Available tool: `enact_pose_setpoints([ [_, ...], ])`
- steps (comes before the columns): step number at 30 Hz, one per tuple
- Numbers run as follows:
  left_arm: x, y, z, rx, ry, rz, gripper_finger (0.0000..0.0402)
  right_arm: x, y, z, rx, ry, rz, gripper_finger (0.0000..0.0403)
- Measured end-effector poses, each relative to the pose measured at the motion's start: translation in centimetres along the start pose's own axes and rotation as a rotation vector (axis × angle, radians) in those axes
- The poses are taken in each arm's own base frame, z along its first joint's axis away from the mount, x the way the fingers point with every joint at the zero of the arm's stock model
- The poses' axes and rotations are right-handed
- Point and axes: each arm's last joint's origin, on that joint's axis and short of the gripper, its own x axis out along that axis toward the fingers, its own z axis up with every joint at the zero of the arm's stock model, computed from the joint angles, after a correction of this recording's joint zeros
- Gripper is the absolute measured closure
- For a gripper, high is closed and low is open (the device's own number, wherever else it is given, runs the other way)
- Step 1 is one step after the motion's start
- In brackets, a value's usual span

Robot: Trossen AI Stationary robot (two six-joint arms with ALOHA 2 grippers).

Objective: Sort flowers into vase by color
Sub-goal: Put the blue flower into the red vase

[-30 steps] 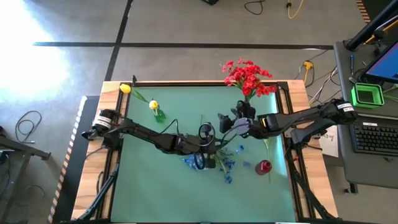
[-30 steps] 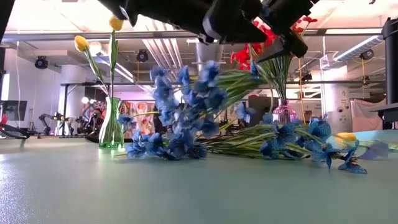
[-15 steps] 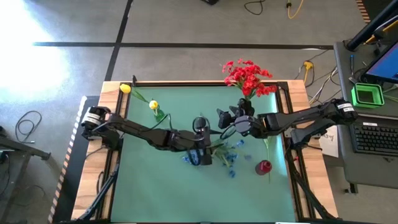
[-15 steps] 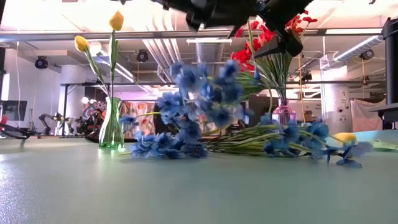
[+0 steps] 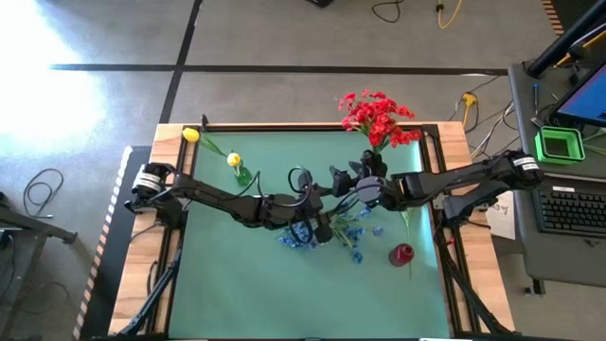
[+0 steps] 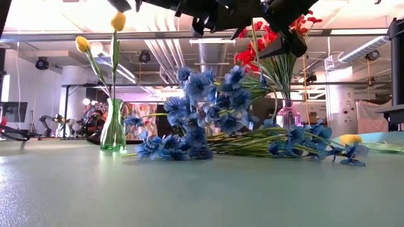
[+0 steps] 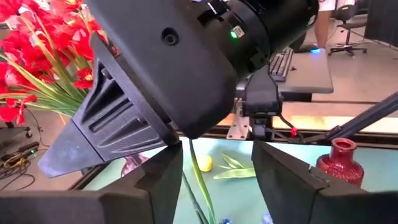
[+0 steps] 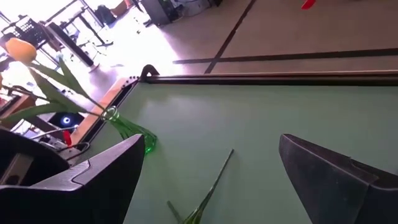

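On table: green vase (image 5: 243,174) w/ yellow flowers (image 5: 233,160); red flowers (image 5: 377,116) upright; both hands (image 5: 320,228) (image 5: 343,178) open, empty.

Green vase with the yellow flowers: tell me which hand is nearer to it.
Left. The left hand is mid-table over the blue flowers; the right hand sits farther from the green vase.

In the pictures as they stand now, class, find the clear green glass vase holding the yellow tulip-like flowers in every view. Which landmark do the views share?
High view: green glass vase, upper left of the mat.
Low view: far left, upright, yellow heads above it.
Left wrist view: not in it.
Right wrist view: left side, about mid-height, near the table's corner.
Shared landmark: the green table mat, in all four views.
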Motion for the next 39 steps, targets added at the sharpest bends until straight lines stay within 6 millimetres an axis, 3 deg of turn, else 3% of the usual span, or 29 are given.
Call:
enact_pose_setpoints([
  [8, 0.37, 0.75, 0.18, -0.015, -0.023, 0.023, 0.0284, -0.01, 0.02, 0.09, 0.003, -0.010, -0.002, 0.0039],
  [15, 0.48, 0.98, 0.19, -0.006, -0.026, 0.031, 0.0390, -0.02, 0.04, 0.06, 0.001, -0.003, 0.003, 0.0039],
  [39, 0.42, 0.32, -0.21, 0.114, -0.011, -0.099, 0.0401, 0.02, -0.06, -0.10, -0.034, 0.006, -0.003, 0.0039],
])
